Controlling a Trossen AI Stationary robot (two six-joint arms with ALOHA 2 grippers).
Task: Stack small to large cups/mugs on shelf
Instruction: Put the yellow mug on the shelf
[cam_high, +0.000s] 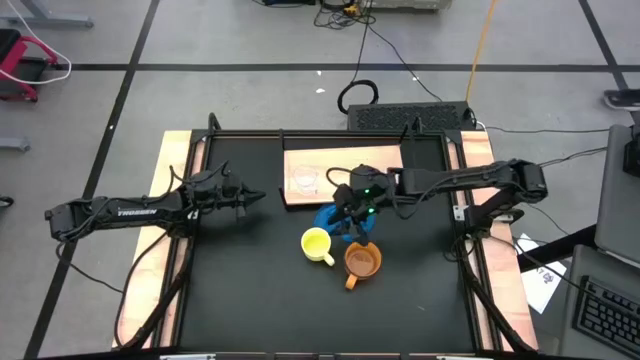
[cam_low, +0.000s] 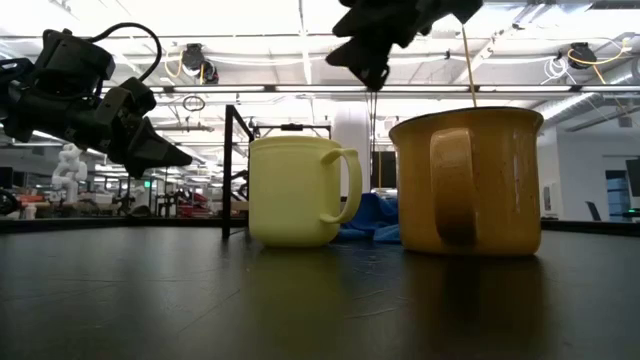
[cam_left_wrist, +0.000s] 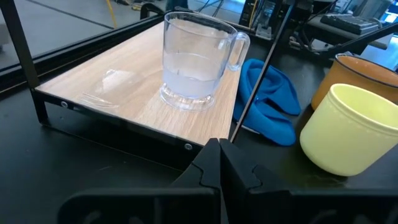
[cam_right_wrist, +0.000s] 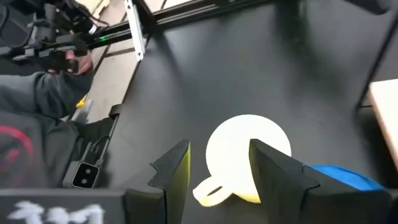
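Your clear cup (cam_high: 304, 181) sits upright on the shelf (cam_high: 380, 160). Yellow mug (cam_high: 316, 243) & orange-brown mug (cam_high: 362, 261) stand on the table (cam_high: 240, 290) nearby, blue cloth (cam_high: 330, 217) btwn. Right gripper (cam_right_wrist: 214, 165) hangs over the yellow mug, fingers spread. Left gripper (cam_left_wrist: 219, 163) pressed together, facing the shelf.
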